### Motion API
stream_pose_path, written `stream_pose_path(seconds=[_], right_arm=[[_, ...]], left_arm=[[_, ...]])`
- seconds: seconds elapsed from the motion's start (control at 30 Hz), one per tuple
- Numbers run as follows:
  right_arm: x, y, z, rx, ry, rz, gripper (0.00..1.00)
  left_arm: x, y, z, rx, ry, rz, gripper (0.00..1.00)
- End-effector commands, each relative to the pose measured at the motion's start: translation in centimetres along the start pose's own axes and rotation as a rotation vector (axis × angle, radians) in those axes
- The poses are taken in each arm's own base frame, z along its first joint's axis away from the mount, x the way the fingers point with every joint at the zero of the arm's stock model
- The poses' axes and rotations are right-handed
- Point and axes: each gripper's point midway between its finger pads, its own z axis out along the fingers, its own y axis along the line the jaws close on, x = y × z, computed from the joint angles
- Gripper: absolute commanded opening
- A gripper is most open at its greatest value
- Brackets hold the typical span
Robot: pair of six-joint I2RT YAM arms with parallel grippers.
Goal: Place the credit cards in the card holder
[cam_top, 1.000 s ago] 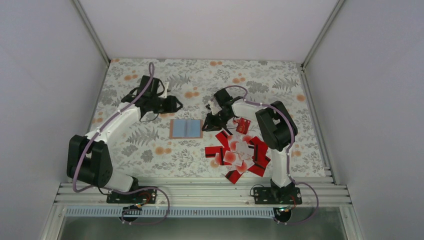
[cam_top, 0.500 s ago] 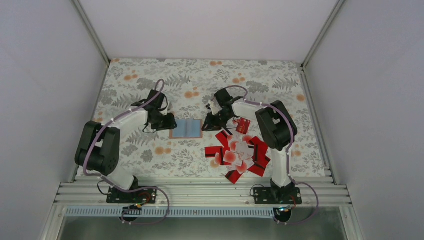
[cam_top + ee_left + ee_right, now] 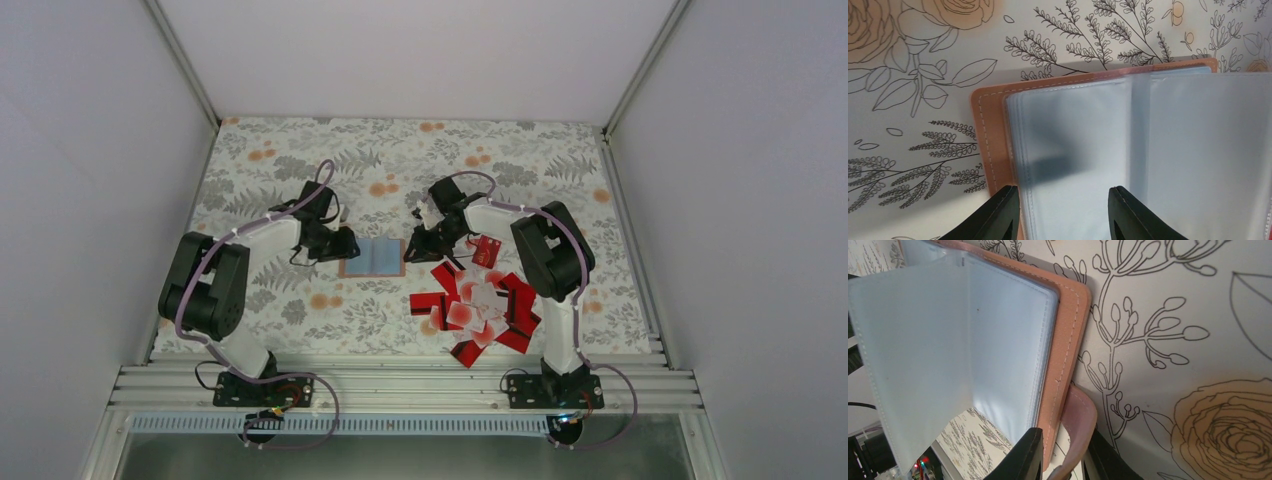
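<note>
The card holder (image 3: 372,257) lies open on the floral cloth, tan cover down and pale clear sleeves up. My left gripper (image 3: 343,243) is open at its left edge. In the left wrist view the left gripper (image 3: 1063,202) straddles the left sleeve page, beside the tan cover (image 3: 992,130). My right gripper (image 3: 418,245) is at the holder's right edge. In the right wrist view the right gripper (image 3: 1064,442) is shut on the tan cover edge (image 3: 1068,340) and its strap. The credit cards (image 3: 478,305), red and white, lie in a heap near the right arm. One red card (image 3: 487,250) lies apart.
The floral cloth (image 3: 300,290) is walled by white panels at the left, back and right. An aluminium rail (image 3: 400,385) with both arm bases runs along the near edge. The right arm's elbow (image 3: 545,255) hangs to the right of the card heap.
My left arm has come down to the holder's left edge. The right arm and the holder have not moved.
</note>
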Motion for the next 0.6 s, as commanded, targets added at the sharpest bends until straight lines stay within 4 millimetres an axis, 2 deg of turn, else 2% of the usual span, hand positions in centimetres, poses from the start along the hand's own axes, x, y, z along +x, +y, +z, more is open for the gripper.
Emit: stream_pose_path(seconds=[0.0,0.43,0.57], right_arm=[[0.5,-1.9,0.8,0.051,0.011,0.022,0.21],[0.6,-2.0,1.2,0.038,0.01,0.041,0.21],[0.6,-2.1,1.2,0.036,0.014,0.044,0.21]], left_arm=[[0.6,-0.2,0.9,0.021,0.024,0.019,0.46],[0.8,-1.8,1.8,0.031,0.057,0.057,0.46],[0.7,-1.8,1.8,-0.029,0.06,0.074,0.46]])
